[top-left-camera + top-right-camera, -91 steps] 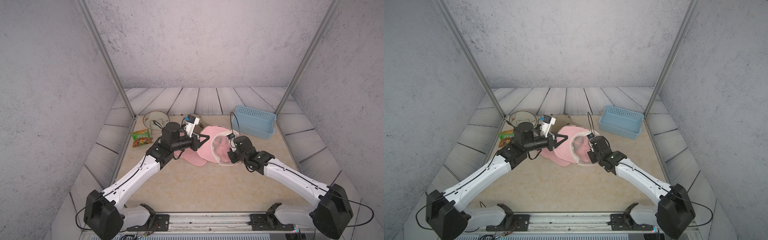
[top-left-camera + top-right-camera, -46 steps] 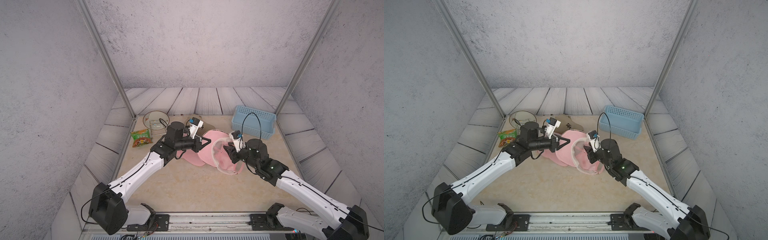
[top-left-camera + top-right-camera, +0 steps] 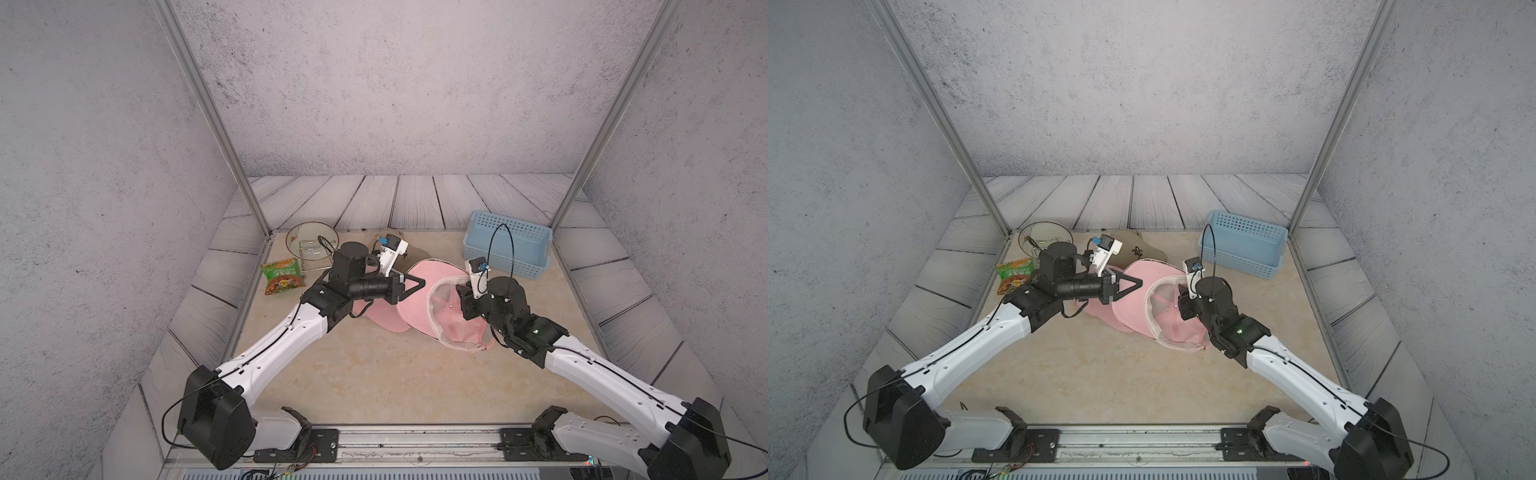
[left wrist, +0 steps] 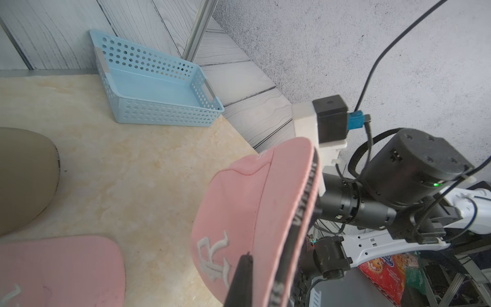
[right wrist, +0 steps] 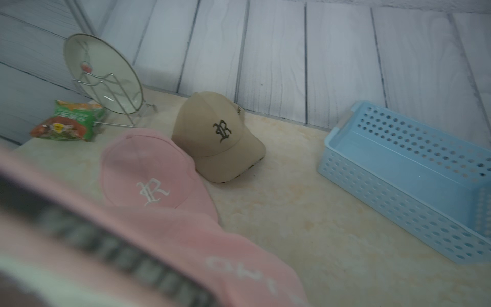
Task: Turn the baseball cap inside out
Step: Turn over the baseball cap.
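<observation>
Well above the middle of the surface (image 3: 374,382), the pink baseball cap (image 3: 413,309) is held in the air, its opening turned toward the right gripper (image 3: 462,296).
The left gripper (image 3: 419,282) has its fingers closed at the cap; whether any cloth is pinched between them I cannot tell. The right gripper reaches into the cap's hollow with its fingers hidden, so whether they are open or closed cannot be told. If the right pushes on the lining and the left does not hold firmly, the cap will likely swing or fall instead of turning through. The stiff front panel may spring back, and the fingers could snag the inner band. A second pink cap (image 5: 148,172) lies on the table below it, with a beige cap (image 5: 218,135) behind, so a stray sweep could drag either.
</observation>
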